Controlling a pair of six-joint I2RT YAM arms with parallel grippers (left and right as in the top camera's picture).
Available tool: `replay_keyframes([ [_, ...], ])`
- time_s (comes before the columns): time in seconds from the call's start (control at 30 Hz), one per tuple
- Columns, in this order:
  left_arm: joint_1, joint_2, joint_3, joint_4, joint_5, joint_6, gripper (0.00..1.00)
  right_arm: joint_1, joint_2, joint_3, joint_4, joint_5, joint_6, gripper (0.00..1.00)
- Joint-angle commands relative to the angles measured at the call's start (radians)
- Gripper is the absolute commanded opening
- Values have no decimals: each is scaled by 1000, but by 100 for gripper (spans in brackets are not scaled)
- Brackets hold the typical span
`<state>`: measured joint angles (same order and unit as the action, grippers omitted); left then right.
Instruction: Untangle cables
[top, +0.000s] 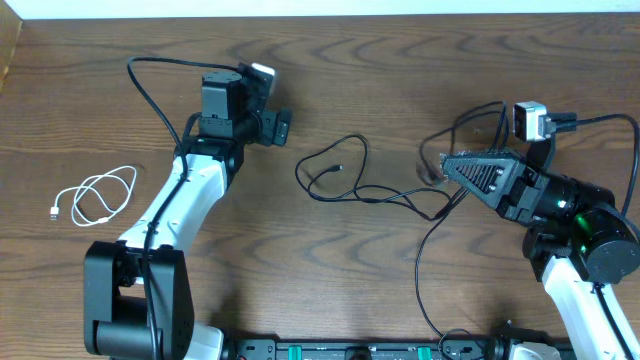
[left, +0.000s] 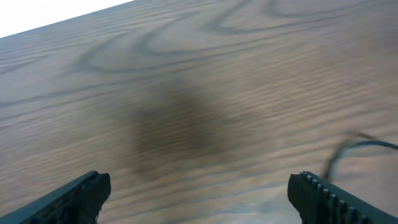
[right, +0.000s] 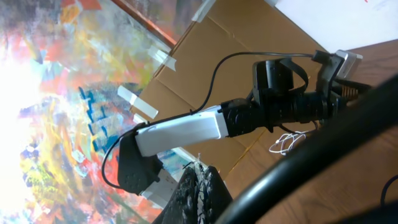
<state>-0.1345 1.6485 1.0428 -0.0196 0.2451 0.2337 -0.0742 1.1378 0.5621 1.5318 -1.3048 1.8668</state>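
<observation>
Overhead: one long black cable (top: 372, 193) lies in loose loops mid-table (top: 320, 270), between the two arms. One run trails toward the near edge, another leads up to the right hand (top: 447, 165).

The white cable (top: 100, 182) is coiled by itself at the far left of the table, well apart from the black one.

Left hand (left: 200, 183): fingers (left: 81, 194) spread wide with nothing between them, hovering over bare wood. A short stretch of black cable shows at the right edge of its wrist view.

Right hand: jaws shut, tip pointing at the black cable's right end. Cannot tell whether any cable is pinched. Its wrist camera looks up and across at the left arm.
</observation>
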Motion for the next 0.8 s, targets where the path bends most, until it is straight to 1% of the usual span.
replay_keyframes([
  [0.0, 0, -11, 8, 9, 225, 28, 95, 3, -14, 13, 37, 45, -51, 1],
  [0.07, -2, -27, 8, 12, 278, 31, 95, 3, -14, 13, 15, 53, -66, 1],
  [0.13, -12, -53, 8, 13, 340, 31, 96, 3, -14, 13, -43, 72, -105, 1],
  [0.2, -33, -73, 8, 12, 393, 32, 99, 3, -14, 13, -110, 94, -158, 1],
  [0.3, -87, -97, 8, 12, 456, 43, 98, 7, -14, 13, -226, 110, -220, 1],
  [0.37, -147, -100, 8, 12, 462, 50, 98, 19, -13, 13, -251, 127, -236, 1],
  [0.6, -341, -100, 8, 8, 463, 171, 98, 32, -11, 13, -268, 162, -293, 1],
  [0.77, -407, -100, 8, 8, 467, 179, 97, 14, -11, 13, -335, 173, -348, 1],
])
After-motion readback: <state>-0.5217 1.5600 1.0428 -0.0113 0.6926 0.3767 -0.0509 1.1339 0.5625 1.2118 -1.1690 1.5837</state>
